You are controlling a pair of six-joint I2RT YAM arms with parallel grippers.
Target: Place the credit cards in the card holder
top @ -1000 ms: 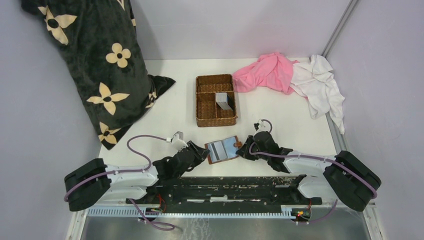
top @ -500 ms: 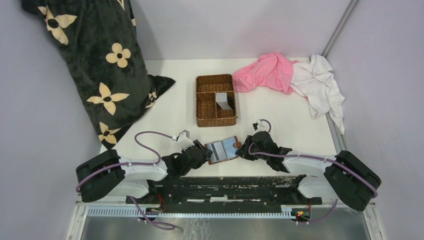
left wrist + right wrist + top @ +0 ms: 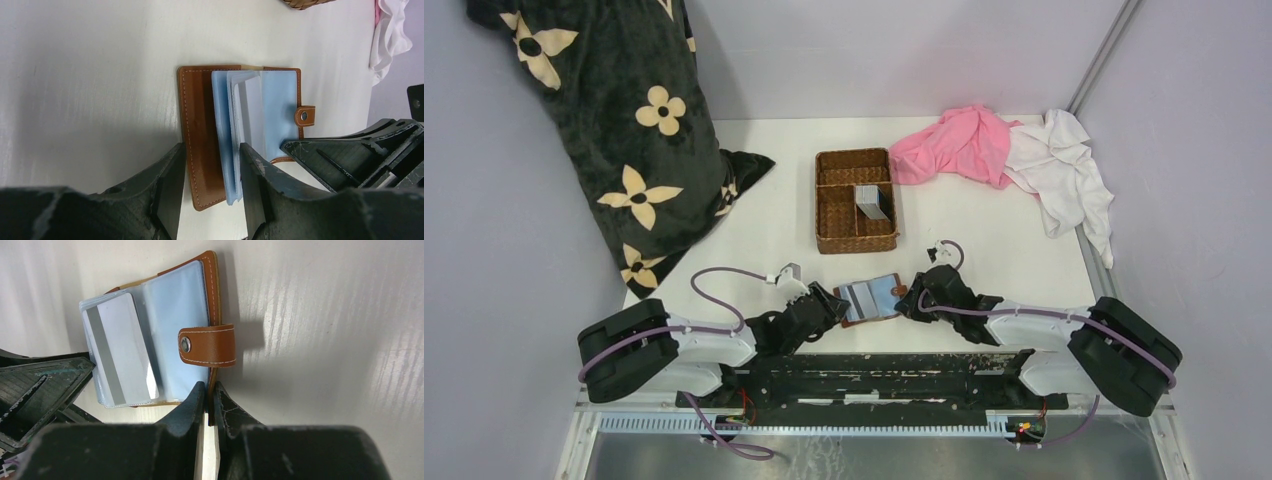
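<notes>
The brown leather card holder (image 3: 870, 298) lies open near the table's front edge, its clear blue sleeves showing. A grey credit card (image 3: 120, 347) with a dark stripe sits in one sleeve. My right gripper (image 3: 207, 407) is shut on the near edge of the holder's right cover, below the snap tab (image 3: 207, 345); in the top view it (image 3: 908, 303) is at the holder's right side. My left gripper (image 3: 210, 192) is open, its jaws standing either side of the holder's left cover (image 3: 200, 130) and sleeves. More grey cards (image 3: 874, 203) stand in the wicker basket.
The wicker basket (image 3: 836, 205) with compartments stands behind the holder. A black flowered pillow (image 3: 614, 130) leans at the back left. Pink cloth (image 3: 959, 145) and white cloth (image 3: 1064, 170) lie at the back right. The right arm's fingers (image 3: 350, 155) show in the left wrist view.
My left arm has come down a little, opening its jaws slightly wider at the holder's left side. My right gripper has stayed shut on the holder's right edge.
</notes>
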